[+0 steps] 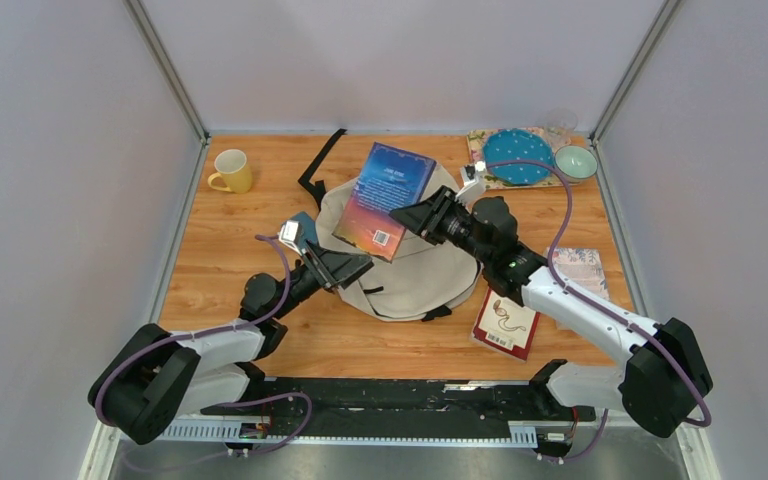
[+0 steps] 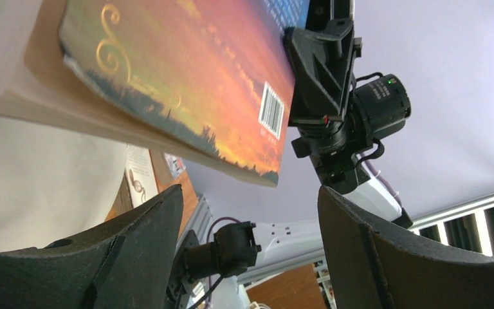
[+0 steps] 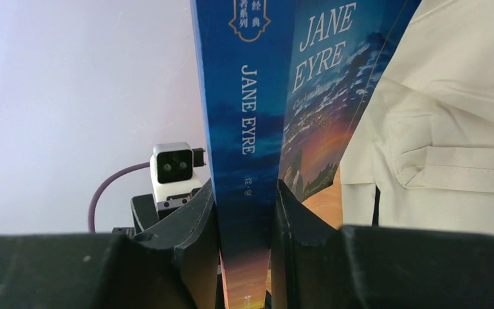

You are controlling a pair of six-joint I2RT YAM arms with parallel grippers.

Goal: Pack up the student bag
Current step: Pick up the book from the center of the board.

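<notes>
The student bag (image 1: 415, 270), soft cream fabric with a rounded shape, lies flat in the middle of the wooden bench (image 1: 220, 260). Above its far left part, the right hand (image 1: 407, 215) pinches a glossy blue paperback book (image 1: 385, 195) by its spine. The left hand (image 1: 355, 268) stands spread wide at the bag's left edge.

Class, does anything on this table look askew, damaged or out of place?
The Jane Eyre book hangs tilted above the student bag, clamped at its spine in the right pincer; its back cover's edge looks whole.
</notes>
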